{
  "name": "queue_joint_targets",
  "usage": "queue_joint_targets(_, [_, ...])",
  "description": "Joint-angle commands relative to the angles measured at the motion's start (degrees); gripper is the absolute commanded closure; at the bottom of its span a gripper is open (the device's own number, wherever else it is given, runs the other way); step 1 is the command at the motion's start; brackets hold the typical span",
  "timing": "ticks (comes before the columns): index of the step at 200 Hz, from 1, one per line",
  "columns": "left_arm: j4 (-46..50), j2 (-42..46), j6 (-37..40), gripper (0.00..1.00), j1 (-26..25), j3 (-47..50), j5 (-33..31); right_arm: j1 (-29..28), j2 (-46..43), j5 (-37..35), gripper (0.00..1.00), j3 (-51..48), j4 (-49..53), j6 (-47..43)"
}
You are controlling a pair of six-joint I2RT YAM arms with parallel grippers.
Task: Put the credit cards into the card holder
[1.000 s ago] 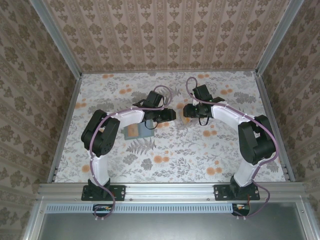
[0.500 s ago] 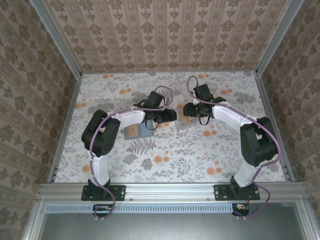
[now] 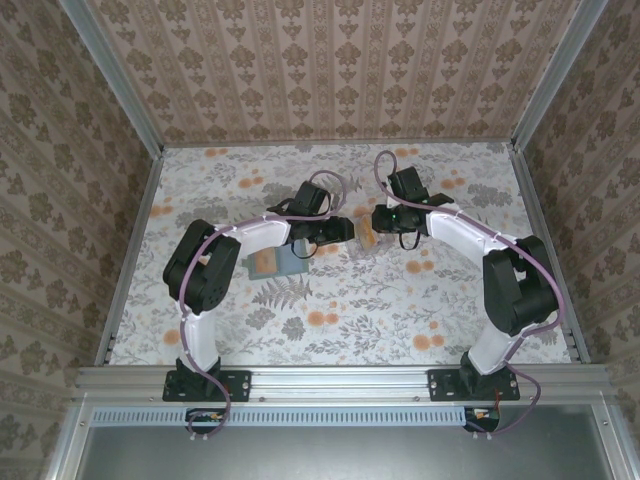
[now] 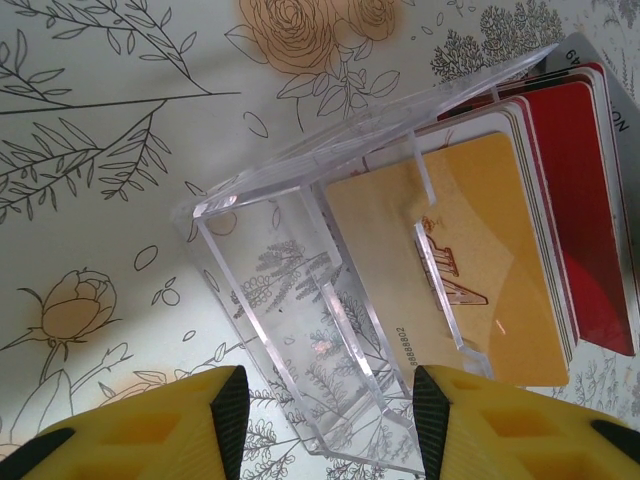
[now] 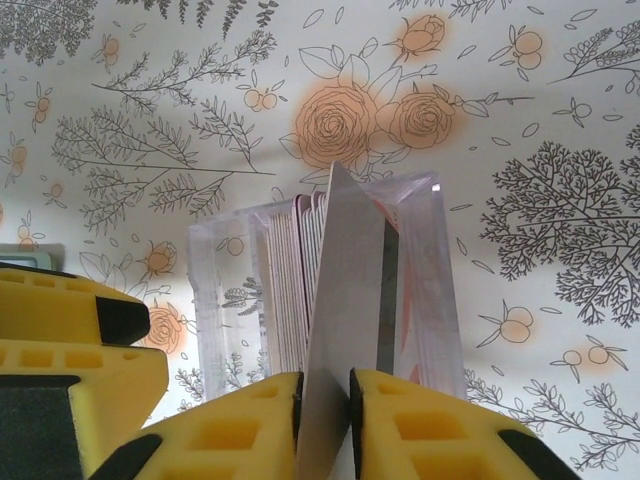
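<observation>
A clear plastic tray (image 4: 262, 262) holds a stack of credit cards, an orange-yellow one (image 4: 440, 250) in front and red ones (image 4: 592, 200) behind. My left gripper (image 4: 330, 412) has its pads on either side of the tray's near end. My right gripper (image 5: 325, 390) is closing on one credit card (image 5: 345, 300), seen almost edge-on, whose far end stands among the stack in the tray (image 5: 225, 290). From above the two grippers (image 3: 338, 230) (image 3: 376, 221) face each other mid-table with an orange card (image 3: 367, 233) between them. The grey-green card holder (image 3: 275, 263) lies flat beside the left forearm.
The floral tablecloth (image 3: 330, 330) covers the table, bounded by metal rails and patterned walls. The left gripper's yellow finger (image 5: 70, 340) sits close to the left of the tray in the right wrist view. Open cloth lies in front of both arms.
My right gripper is closing on a card at the tray. The right wrist edged slightly upward, and an orange card now shows between the grippers. The left arm stayed put.
</observation>
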State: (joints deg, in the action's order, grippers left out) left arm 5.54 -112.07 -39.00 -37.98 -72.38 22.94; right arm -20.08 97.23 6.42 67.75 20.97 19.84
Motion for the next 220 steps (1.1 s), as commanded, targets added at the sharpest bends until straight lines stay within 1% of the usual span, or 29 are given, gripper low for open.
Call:
queue_joint_targets(1, [0.16,-0.2,-0.29,0.51,-0.52,-1.2,0.35,0.04,-3.23,-1.77,0.8,-1.21,0.59,-0.29])
queue_joint_targets(25, [-2.3,1.76,-0.77,0.51,-0.52,0.67,-0.59,0.03,-5.85,-3.57,0.86,-2.82,-0.52,-0.24])
queue_joint_targets(43, [-4.66,3.26,-1.11,0.51,-0.52,2.18,-0.54,0.0,-8.4,-4.69,0.89,-4.41,-1.97,-0.22])
queue_joint_targets(67, [-10.24,5.37,-2.77,0.51,-0.5,5.06,1.17,0.01,-12.92,-5.91,0.93,-7.81,-5.29,-0.12])
queue_joint_targets(88, [-15.49,7.62,-4.46,0.51,-0.52,7.89,2.1,-0.05,-17.15,-6.53,0.94,-11.42,-9.07,0.09])
queue_joint_targets(97, [-18.46,8.77,-5.52,0.51,-0.44,9.29,2.86,0.03,-20.88,-5.93,0.94,-13.38,-11.33,0.19])
queue_joint_targets(110, [-24.48,9.85,-9.19,0.51,0.03,11.79,5.22,0.07,-24.19,-3.78,0.94,-16.29,-15.26,1.01])
queue_joint_targets(123, [-34.39,10.67,-14.24,0.5,0.75,15.08,7.84,0.23,-26.5,-0.4,0.94,-18.6,-19.12,2.35])
queue_joint_targets(134, [-41.16,11.23,-18.01,0.5,1.14,17.27,8.77,0.39,-27.41,2.96,0.93,-19.42,-21.46,3.43])
queue_joint_targets(146, [-46.13,11.85,-20.41,0.51,1.21,18.64,9.3,0.52,-27.46,7.05,0.93,-19.58,-23.24,5.27])
queue_joint_targets(163, [-50.67,12.68,-22.16,0.5,0.98,20.03,9.44,0.84,-26.46,12.31,0.93,-19.81,-26.28,8.6])
queue_joint_targets(183, [-53.53,12.71,-23.71,0.5,0.98,20.47,9.82,1.19,-25.23,16.94,0.93,-20.46,-30.25,12.84])
queue_joint_targets(206, [-58.71,11.66,-26.62,0.5,0.97,21.15,10.01,1.34,-24.22,20.01,0.92,-20.6,-32.91,15.93])
queue_joint_targets(220, [-59.16,11.22,-26.84,0.5,0.98,20.81,10.28,1.24,-23.47,21.13,0.92,-20.47,-33.88,17.02])
